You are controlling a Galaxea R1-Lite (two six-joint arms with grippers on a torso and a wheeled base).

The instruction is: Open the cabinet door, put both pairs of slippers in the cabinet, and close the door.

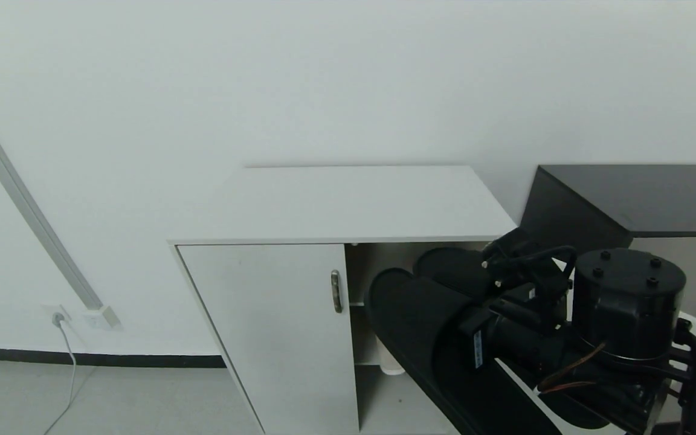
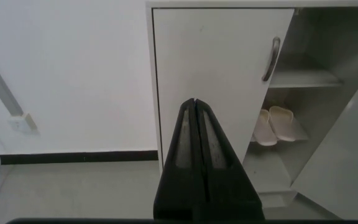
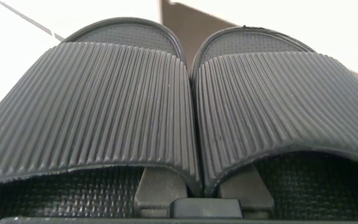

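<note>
black slippers point(image 1: 420, 314), side by side, clamped by their adjoining inner sides in the right gripper point(image 1: 493, 317), just before the open right half of the cabinet point(image 1: 348, 205). long axis runs from fingers toward the opening, toes leading, tilted up. white slippers point(image 2: 277, 124) lie on a shelf inside. left gripper point(image 2: 194, 134), fingers together, faces the shut left door point(image 1: 263, 326).

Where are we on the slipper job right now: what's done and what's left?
Done: the white cabinet has its right door open, and a pale beige pair of slippers lies on a shelf inside.
In hand: the right claw grips the black ribbed rubber slippers in front of the opening. The left claw is shut and empty.
Left: set the black pair inside, then close the door.
</note>
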